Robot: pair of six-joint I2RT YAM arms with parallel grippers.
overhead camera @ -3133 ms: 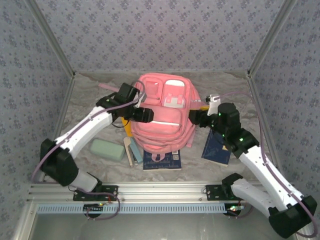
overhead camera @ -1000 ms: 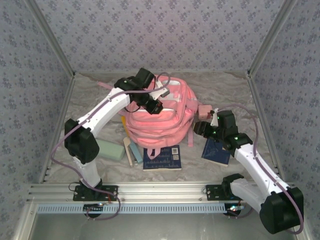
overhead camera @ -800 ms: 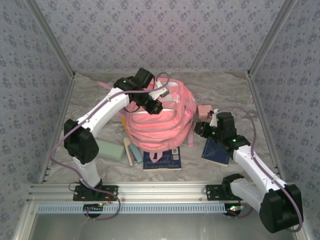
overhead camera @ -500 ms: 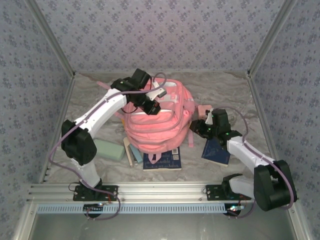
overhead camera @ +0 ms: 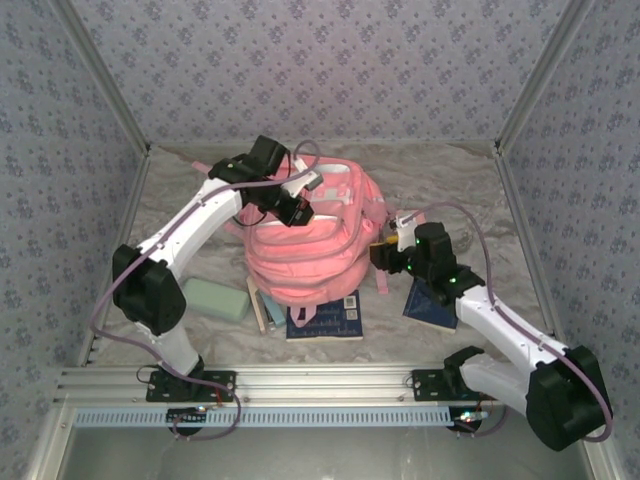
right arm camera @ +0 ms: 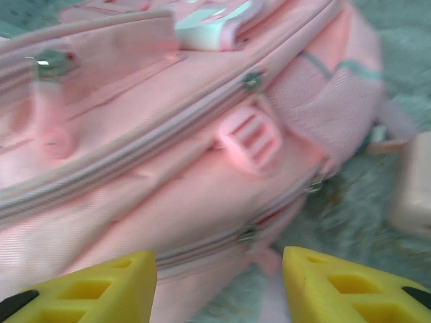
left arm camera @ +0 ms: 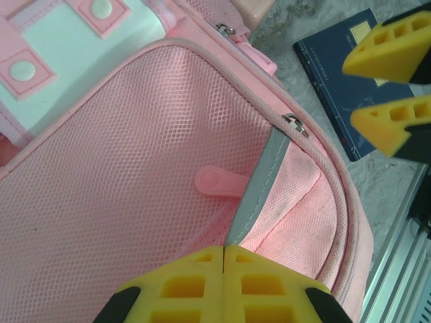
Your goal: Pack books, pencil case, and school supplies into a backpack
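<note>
Left wrist view: your left pincer (left arm camera: 223, 250) pinches the grey trim (left arm camera: 260, 180) of the backpack (left arm camera: 121, 175); your right pincer (right arm camera: 219, 268) gapes open beside it.

The left gripper (left arm camera: 223, 250) has its yellow fingers pressed together, pinching the grey trim strip (left arm camera: 259, 182) that edges the pink backpack's (left arm camera: 121, 202) mesh pocket. A pink zipper tab (left arm camera: 217, 182) lies just beside the strip. Beside the backpack, a navy book (left arm camera: 330, 74) lies on the marbled table (left arm camera: 289, 23), with the right gripper's (left arm camera: 384, 91) fingers apart above it.
</note>
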